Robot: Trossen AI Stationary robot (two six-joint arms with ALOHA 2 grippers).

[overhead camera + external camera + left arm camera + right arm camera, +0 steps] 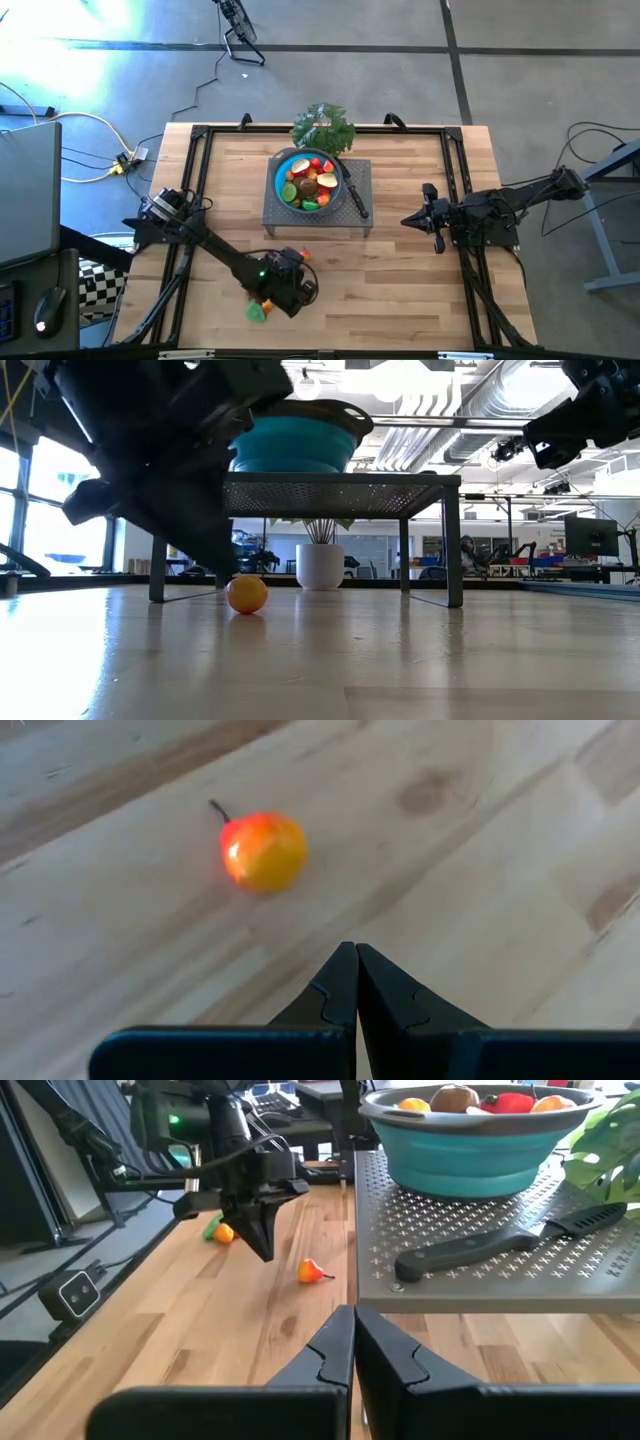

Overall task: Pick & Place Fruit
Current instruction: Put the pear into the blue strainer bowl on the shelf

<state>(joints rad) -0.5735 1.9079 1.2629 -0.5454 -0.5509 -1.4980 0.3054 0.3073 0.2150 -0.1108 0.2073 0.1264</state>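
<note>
From above, the blue bowl (310, 181) sits on a grey metal rack (360, 200) on the wooden table (400, 290). It is full of small toy fruits (308, 183). A black-handled knife (356, 194) lies on the rack just beside the bowl. A leafy green bunch (323, 128) is behind the bowl. The left gripper (290, 290) is low near the front edge, by a green fruit piece (258, 312). The right gripper (412, 219) waits to the right of the rack.

From table height, a small orange-yellow toy fruit (246, 594) rests on the table in front of the rack.

The left wrist view shows that fruit (263, 851) alone on the wood, apart from the left fingers (340, 988), which are pressed together and hold nothing.

In the right wrist view, the right fingers (338, 1342) are also together and hold nothing.
</note>
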